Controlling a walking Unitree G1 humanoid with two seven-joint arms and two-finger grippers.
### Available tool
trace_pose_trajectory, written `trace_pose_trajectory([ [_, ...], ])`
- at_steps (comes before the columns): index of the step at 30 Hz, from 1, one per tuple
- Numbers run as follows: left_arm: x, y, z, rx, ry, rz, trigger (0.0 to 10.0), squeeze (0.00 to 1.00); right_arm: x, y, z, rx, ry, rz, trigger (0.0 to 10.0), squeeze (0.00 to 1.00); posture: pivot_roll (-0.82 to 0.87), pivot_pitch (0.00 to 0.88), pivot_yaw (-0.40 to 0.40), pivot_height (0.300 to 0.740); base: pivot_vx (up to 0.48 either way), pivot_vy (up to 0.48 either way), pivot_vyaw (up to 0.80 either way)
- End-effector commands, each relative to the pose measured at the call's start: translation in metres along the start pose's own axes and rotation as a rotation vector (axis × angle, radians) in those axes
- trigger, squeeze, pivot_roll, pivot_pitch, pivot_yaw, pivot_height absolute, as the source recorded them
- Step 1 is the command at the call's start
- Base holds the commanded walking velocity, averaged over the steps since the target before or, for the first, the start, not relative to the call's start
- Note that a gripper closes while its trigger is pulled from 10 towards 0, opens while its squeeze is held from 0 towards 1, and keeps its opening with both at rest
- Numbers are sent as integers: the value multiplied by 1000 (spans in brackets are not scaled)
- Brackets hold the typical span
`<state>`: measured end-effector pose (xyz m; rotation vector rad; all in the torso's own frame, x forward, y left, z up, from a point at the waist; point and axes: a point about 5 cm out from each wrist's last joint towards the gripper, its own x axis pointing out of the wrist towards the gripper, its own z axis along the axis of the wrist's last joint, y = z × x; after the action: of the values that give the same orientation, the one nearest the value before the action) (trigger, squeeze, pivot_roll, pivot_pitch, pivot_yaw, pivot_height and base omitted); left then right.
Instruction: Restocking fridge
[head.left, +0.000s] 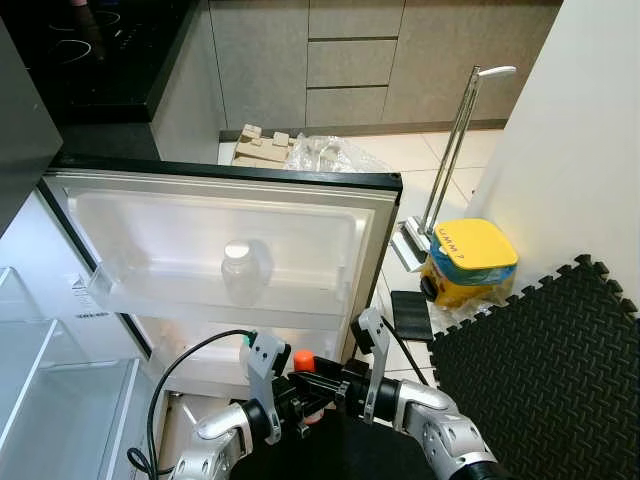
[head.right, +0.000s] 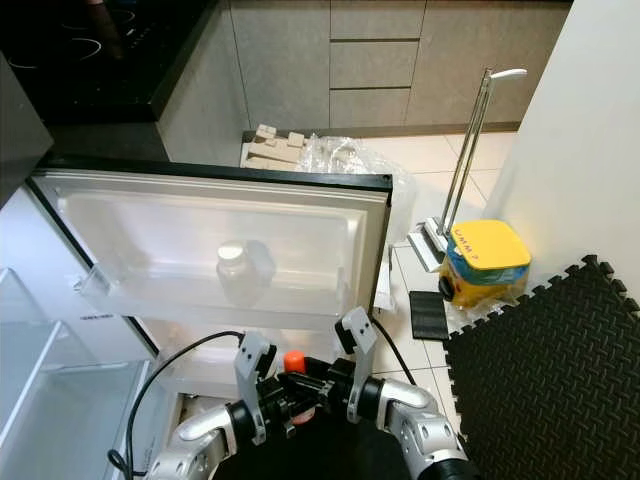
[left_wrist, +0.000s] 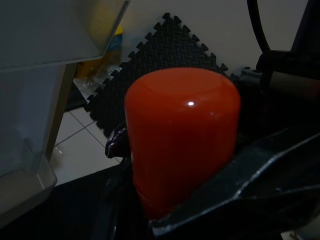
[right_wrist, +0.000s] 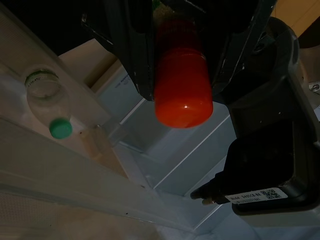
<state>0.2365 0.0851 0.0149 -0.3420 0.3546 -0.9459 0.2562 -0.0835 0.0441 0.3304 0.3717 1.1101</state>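
Below the open fridge door (head.left: 220, 240), whose shelf holds one white-capped bottle (head.left: 243, 268), the left gripper (head.left: 282, 395) and right gripper (head.left: 335, 385) jaws both clamp an unstocked orange-capped bottle (head.left: 304, 362).

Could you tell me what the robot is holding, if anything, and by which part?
A red-capped bottle, gripped just below its cap between the black jaws of both the left gripper and right gripper.

Orange-capped bottle (head.left: 304, 362): upright, low, just below the open fridge door (head.left: 230, 250). White-capped translucent jar (head.left: 243, 270): upright on that door's upper shelf. Green-capped clear bottle (right_wrist: 50, 102): in a lower door shelf.
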Motion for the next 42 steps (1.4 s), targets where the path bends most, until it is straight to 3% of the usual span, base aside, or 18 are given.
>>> trace_pose_trajectory([
  [1,-1,4,3,28,-8,38,10000,0,0,3,-6,-2,30,9,10000,0,-175,79,-18,740,0,0,0],
  [6,-1,5,3,32,-8,41,10000,0,0,3,-6,0,32,9,10000,0,-176,79,-18,740,0,0,0],
  [7,-1,5,3,33,-7,41,10000,0,0,3,-7,3,32,11,10000,82,-177,80,-17,740,0,0,0],
  [8,-1,5,3,33,-7,41,10000,0,0,3,-7,11,29,12,10000,1000,-177,80,-17,740,0,0,0],
  [13,0,5,3,35,-7,40,10000,0,0,0,-5,-15,28,-33,10000,1000,-177,81,-17,740,0,0,0],
  [14,0,5,3,36,-6,40,10000,0,0,-3,-5,-32,28,-63,10000,122,-177,81,-17,740,0,0,0],
  [15,0,4,3,36,-5,39,10000,0,0,-6,-5,-40,27,-88,10000,0,-177,83,-15,740,0,0,0],
  [23,0,4,3,37,-1,34,10000,0,-4,-25,6,-68,-38,-284,10000,0,-177,84,-13,740,0,0,0],
  [24,-1,5,3,40,1,35,10000,0,-11,-39,11,-71,-62,-417,10000,0,-178,83,-12,740,0,0,0],
  [42,0,13,12,69,-40,104,10000,0,-28,-56,6,-104,-89,-611,10000,0,-181,84,-10,740,0,0,0],
])
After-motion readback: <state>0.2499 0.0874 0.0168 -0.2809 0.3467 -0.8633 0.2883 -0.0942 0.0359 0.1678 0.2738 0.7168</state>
